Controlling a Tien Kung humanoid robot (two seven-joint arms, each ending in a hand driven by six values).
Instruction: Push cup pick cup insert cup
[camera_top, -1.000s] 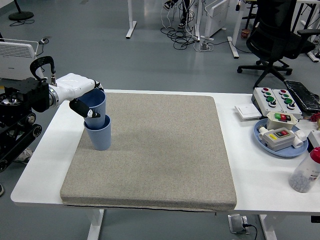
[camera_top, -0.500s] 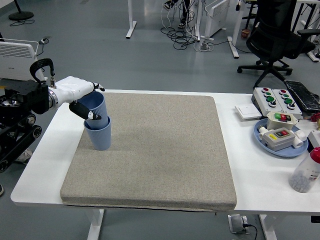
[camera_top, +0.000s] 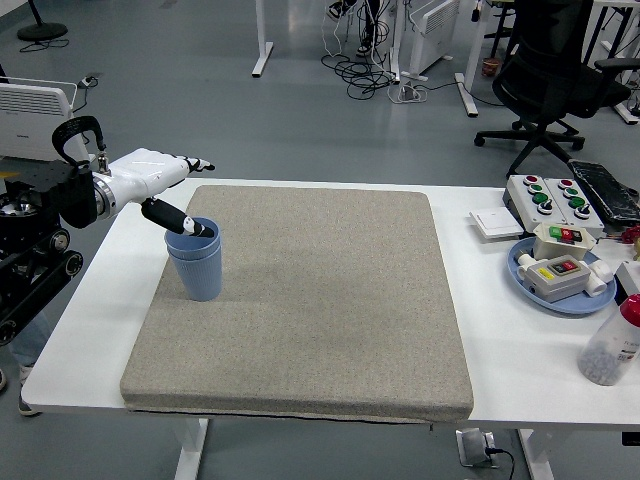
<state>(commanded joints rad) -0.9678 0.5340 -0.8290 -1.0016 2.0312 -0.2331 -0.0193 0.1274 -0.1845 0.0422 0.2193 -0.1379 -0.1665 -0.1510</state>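
Two blue cups (camera_top: 195, 262) stand nested, one inside the other, upright on the left side of the grey mat (camera_top: 310, 300). Only the rim of the inner cup shows above the outer one. My left hand (camera_top: 172, 190) hovers just above and to the left of the cups with its fingers spread and holding nothing. Its thumb (camera_top: 178, 220) reaches over the cup rim. The right arm does not show.
A blue tray (camera_top: 560, 275) with button boxes, a control box (camera_top: 552, 200) and a white bottle with a red cap (camera_top: 612, 342) sit at the table's right. A black office chair (camera_top: 560, 80) stands beyond the table. Black equipment (camera_top: 30, 230) stands at the left.
The upper cup has dropped fully into the lower cup. My left hand has let go of it, spread its fingers and drawn back a little to the left.
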